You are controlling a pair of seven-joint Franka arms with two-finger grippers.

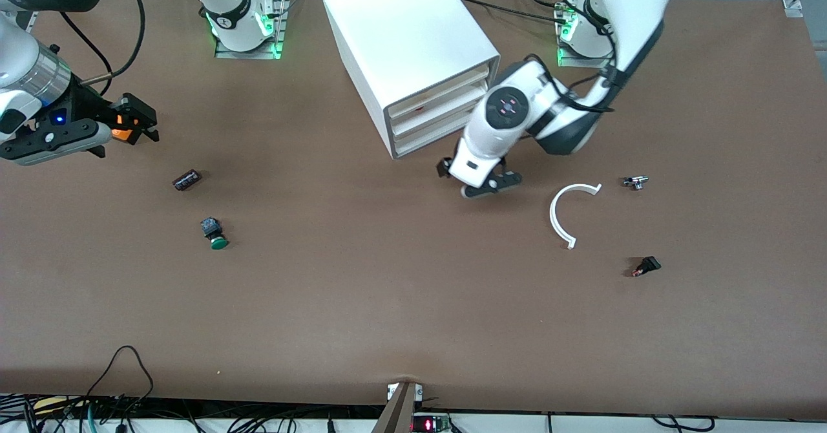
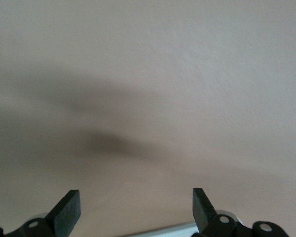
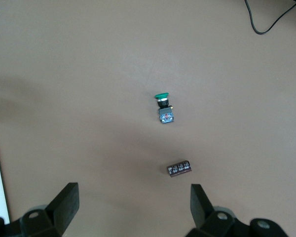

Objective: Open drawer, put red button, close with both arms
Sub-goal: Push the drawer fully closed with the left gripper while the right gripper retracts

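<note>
Right gripper (image 1: pixel 143 123) up over the table (image 1: pixel 387 304) at the right arm's end, fingers spread wide, nothing between them; same wide gap in its wrist view (image 3: pixel 133 200), looking down on the dark cylinder (image 1: pixel 187 179) and the green button (image 1: pixel 214 234), neither one wanted. Right arm waiting, well apart from everything in the task. White cabinet (image 1: pixel 400 32) mid-table by the bases, stacked fronts angled toward the front camera and the left arm's end; drawer (image 1: pixel 429 119) not visibly pulled out, so opening judged not yet done. Faint red speck at an upper front, cannot tell what. Left gripper (image 1: pixel 481 181) well up over bare table just in front of those drawer fronts, fingers wide and empty; left wrist view shows only blurred table between the open tips (image 2: pixel 135 205). White C-shaped piece (image 1: pixel 559 216) on the table toward the left arm's end, small metal part (image 1: pixel 635 181) beside it. Red button (image 1: pixel 646 266), judged to be the black blocky piece with a reddish end, lying on its side nearer the front camera than the C-shaped piece and toward the left arm's end, well apart from the cabinet. Long axis slanted, reddish cap pointing toward the camera and the right arm's end. Left arm clearly the nearer one for both drawer and button; grasp probably best across the black body.
</note>
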